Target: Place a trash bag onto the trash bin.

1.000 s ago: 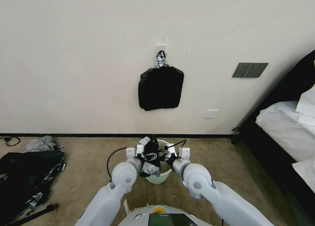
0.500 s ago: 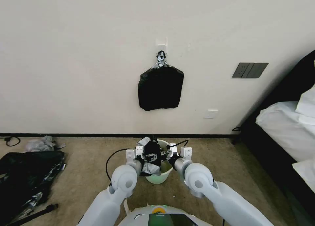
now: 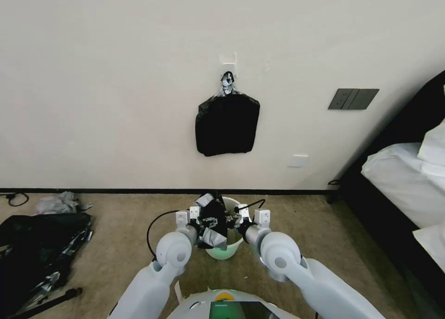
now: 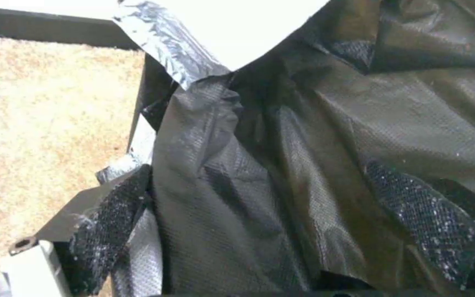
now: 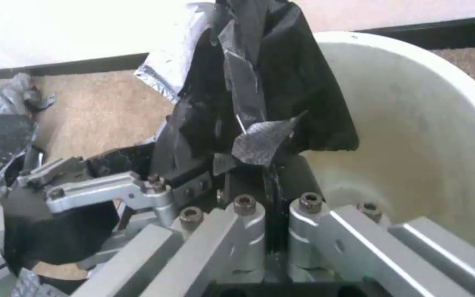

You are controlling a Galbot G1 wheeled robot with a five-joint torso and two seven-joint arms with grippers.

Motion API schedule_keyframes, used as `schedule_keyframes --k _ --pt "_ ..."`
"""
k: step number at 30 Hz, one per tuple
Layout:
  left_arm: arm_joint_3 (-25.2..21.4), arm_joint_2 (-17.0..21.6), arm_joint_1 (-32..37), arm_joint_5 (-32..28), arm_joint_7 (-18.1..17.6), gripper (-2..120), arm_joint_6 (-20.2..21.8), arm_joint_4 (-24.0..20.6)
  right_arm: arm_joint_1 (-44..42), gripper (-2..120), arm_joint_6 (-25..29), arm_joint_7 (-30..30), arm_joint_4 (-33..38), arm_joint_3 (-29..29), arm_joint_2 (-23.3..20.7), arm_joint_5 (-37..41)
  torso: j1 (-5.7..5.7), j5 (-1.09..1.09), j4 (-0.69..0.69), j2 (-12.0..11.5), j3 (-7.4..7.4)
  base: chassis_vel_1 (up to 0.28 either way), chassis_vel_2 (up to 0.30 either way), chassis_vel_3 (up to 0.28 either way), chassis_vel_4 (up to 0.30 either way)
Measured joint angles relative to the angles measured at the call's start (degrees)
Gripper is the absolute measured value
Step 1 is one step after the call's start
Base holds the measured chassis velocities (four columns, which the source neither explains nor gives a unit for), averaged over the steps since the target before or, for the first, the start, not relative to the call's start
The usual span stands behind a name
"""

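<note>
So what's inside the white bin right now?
The trash bin shows bare cream wall and floor on its far side. The trash bag hangs over its near-left edge, pinched by the right gripper. What lies beneath the bag is hidden.

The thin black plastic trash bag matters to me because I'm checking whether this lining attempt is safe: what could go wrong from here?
1. The thin, crinkly black plastic trash bag is bunched, its mouth not spread, over the left part of the round cream-white trash bin; it may drop in crumpled instead of lining the rim.
2. Only the right end effector pinches the film; pulling hard could tear it.
3. The light bin stands free on carpet and might tip.
</note>
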Motion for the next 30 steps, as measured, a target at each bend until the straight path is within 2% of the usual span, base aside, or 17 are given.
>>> schedule_keyframes --k 13,16,18,20,21,24,25,27,30 --pt "0.0 -1.3 -1.0 -1.3 -0.3 99 -0.1 2.3 -0.1 0 0.0 0.0 0.0 0.3 0.2 0.0 0.0 0.0 0.0 0.0 0.0 0.0 0.0 0.0 0.0" --pt "0.4 -1.4 -1.2 -1.3 -0.9 87 -0.3 2.6 -0.2 0 0.1 0.0 -0.1 0.4 0.4 0.0 0.0 0.0 0.0 0.0 0.0 0.0 0.0 0.0 0.0" --pt "0.6 -1.4 -1.2 -1.3 -1.1 84 -0.6 2.6 -0.2 0 0.1 0.0 -0.2 0.5 0.4 0.0 0.0 0.0 0.0 0.0 0.0 0.0 0.0 0.0 0.0" --pt "0.9 -1.3 -1.2 -1.3 -1.4 73 -1.0 2.6 -0.5 0 0.1 -0.1 -0.3 0.8 0.4 0.0 0.0 0.0 0.0 0.0 0.01 0.0 0.0 0.0 0.0" --pt "0.9 -1.3 -1.2 -1.3 -1.4 73 -1.0 2.6 -0.5 0 0.1 -0.1 -0.3 0.8 0.4 0.0 0.0 0.0 0.0 0.0 0.01 0.0 0.0 0.0 0.0" --pt "1.0 -1.3 -1.3 -1.3 -1.6 57 -1.2 2.8 -1.0 0 0.1 -0.1 -0.3 1.5 0.5 0.0 0.0 0.0 0.0 0.0 0.01 0.0 0.0 0.0 0.0" --pt "1.0 -1.3 -1.3 -1.3 -1.6 57 -1.2 2.8 -1.0 0 0.1 -0.1 -0.3 1.5 0.5 0.0 0.0 0.0 0.0 0.0 0.01 0.0 0.0 0.0 0.0" --pt "1.1 -1.3 -1.3 -1.4 -2.0 47 -1.3 3.0 -1.3 0 0.1 -0.1 -0.3 2.0 0.5 0.0 0.0 0.0 0.0 0.0 0.01 0.0 0.0 0.0 0.0" --pt "1.1 -1.3 -1.3 -1.4 -2.3 40 -1.4 3.2 -1.8 0 0.1 -0.1 -0.2 2.7 0.5 0.0 0.0 0.0 0.0 0.0 0.01 0.0 0.0 0.0 0.0"
